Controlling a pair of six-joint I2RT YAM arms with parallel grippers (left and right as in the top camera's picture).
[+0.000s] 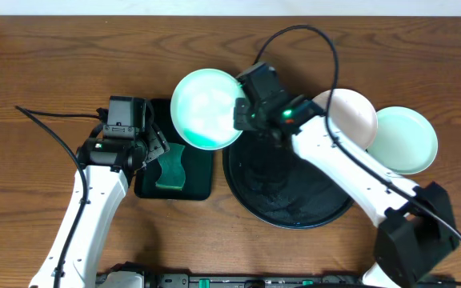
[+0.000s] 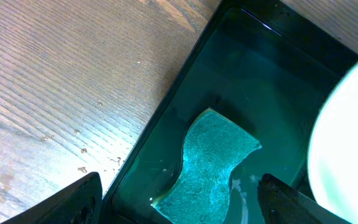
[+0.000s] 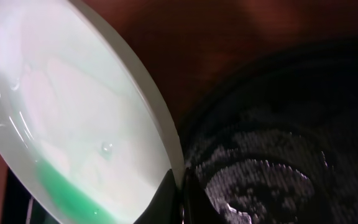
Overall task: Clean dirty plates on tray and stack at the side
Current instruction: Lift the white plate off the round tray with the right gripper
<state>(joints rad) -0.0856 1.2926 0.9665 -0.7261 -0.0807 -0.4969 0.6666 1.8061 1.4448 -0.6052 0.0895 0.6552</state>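
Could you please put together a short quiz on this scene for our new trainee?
1. True or false: the right pincer is shut on the rim of a mint plate.
2. What lies in the small rectangular tray below the open left pincer? A) a sponge B) a fork C) a cup
3. How many plates lie to the right of the round black tray?
Key: 1 true. 2 A, the green sponge. 3 two: a white plate and a second mint plate.
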